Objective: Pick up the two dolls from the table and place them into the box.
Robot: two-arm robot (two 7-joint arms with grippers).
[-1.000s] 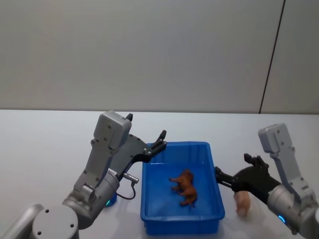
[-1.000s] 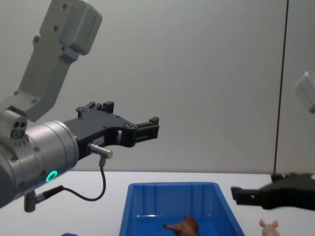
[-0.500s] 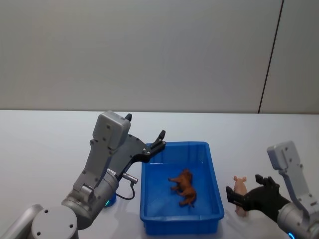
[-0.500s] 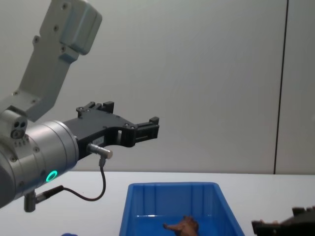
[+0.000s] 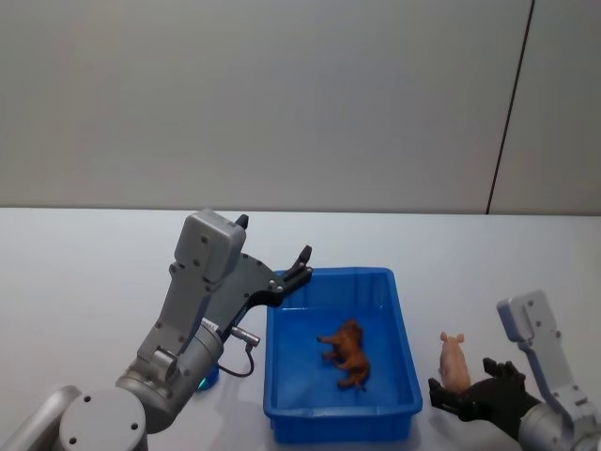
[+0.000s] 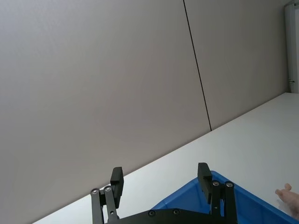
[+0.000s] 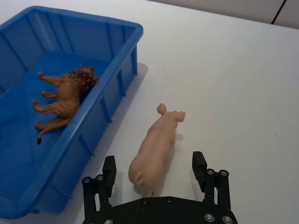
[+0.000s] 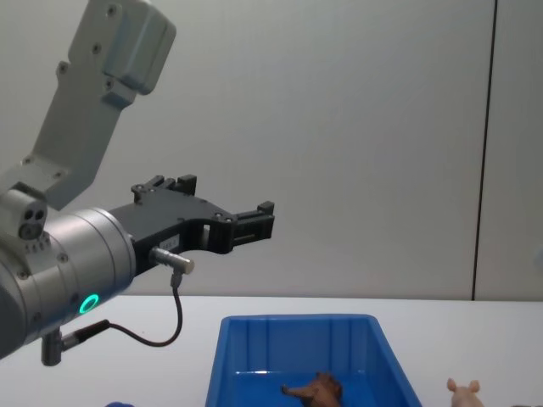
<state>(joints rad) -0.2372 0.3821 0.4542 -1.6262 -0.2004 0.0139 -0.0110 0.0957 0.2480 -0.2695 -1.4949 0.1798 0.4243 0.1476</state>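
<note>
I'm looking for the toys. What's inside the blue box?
A brown animal toy lies on its side on the box floor. The pink pig is outside, on the table, by the right tool. The left tool covers the box's far left corner.

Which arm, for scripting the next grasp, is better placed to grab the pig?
Right. The right gripper is open just behind the pig, right of the box; the left gripper hovers by the box's left rim.

Bright even light, soft shadows on table [image 7: 224, 70]; sheen inside box [image 5: 300, 376]
</note>
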